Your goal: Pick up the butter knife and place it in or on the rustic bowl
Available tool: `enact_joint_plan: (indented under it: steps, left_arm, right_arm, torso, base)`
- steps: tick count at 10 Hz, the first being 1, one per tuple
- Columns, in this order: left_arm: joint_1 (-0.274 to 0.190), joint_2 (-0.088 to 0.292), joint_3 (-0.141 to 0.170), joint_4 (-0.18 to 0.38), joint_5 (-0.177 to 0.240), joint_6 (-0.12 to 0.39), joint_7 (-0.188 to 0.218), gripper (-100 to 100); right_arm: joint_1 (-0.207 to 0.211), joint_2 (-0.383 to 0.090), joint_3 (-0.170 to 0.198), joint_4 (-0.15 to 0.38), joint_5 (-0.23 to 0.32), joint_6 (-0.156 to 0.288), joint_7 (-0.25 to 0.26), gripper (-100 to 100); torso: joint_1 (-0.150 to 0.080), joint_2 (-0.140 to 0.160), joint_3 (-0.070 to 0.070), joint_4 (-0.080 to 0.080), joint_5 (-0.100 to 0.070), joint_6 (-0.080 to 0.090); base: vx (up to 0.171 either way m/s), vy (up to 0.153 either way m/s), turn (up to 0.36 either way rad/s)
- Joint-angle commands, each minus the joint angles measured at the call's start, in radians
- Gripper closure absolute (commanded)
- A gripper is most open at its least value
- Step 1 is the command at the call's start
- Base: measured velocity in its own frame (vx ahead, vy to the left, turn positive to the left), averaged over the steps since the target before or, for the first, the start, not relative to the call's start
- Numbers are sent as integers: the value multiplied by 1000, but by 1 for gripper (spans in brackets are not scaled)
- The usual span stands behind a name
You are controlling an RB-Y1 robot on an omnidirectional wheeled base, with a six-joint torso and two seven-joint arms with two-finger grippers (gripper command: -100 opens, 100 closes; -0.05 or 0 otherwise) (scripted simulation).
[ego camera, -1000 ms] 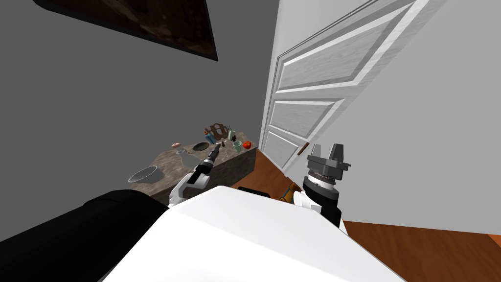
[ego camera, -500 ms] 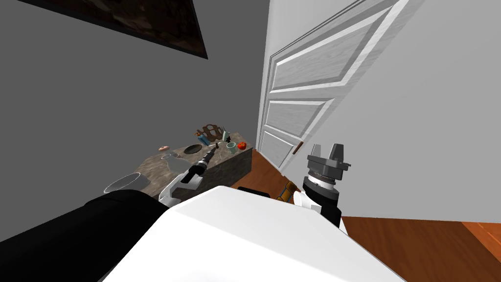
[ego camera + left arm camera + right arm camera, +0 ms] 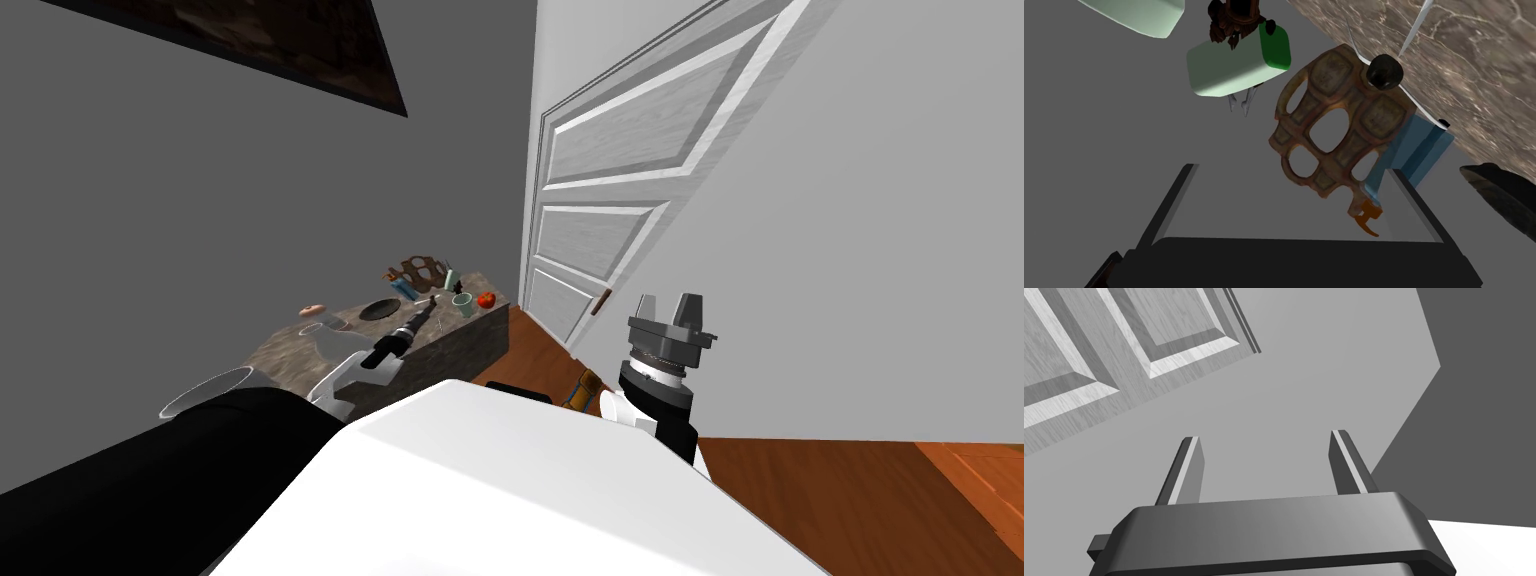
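Left gripper (image 3: 1291, 170), spread and empty, faces the brown openwork trivet (image 3: 1329, 135) mid-approach; next, I judge, it must centre on the thin silver butter knife (image 3: 1416, 22) beyond.

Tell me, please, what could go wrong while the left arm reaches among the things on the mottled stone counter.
1. The open left gripper points into a tight cluster: brown openwork lattice piece, blue bottle, pale green block; its fingers may knock them.
2. The thin silvery blade by the black knob sits against the lattice, so grasping it looks hard.
3. The left forearm passes close to a clear glass jug and might brush it.
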Motion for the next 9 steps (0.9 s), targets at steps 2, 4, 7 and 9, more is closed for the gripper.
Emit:
enact_joint_plan:
  steps: [2, 4, 7, 9]
  left_arm:
    - [27, 70, 13, 26, 19, 69, -12, -100]
    - [42, 127, 11, 56, 39, 132, -27, -100]
    - [58, 181, 1, 83, 63, 192, -39, -100]
    - [74, 231, -14, 108, 91, 250, -51, -100]
  right_arm:
    - [0, 0, 0, 0, 0, 0, 0, 0]
    - [0, 0, 0, 0, 0, 0, 0, 0]
    - [0, 0, 0, 0, 0, 0, 0, 0]
    - [0, 0, 0, 0, 0, 0, 0, 0]
  torso:
    - [1, 0, 0, 0, 0, 0]
    - [0, -1, 0, 0, 0, 0]
    - [1, 0, 0, 0, 0, 0]
    - [4, 2, 1, 0, 1, 0]
  base:
    - [61, -57, -53]
    - [90, -66, -61]
    - [67, -40, -32]
    - [37, 5, -67]
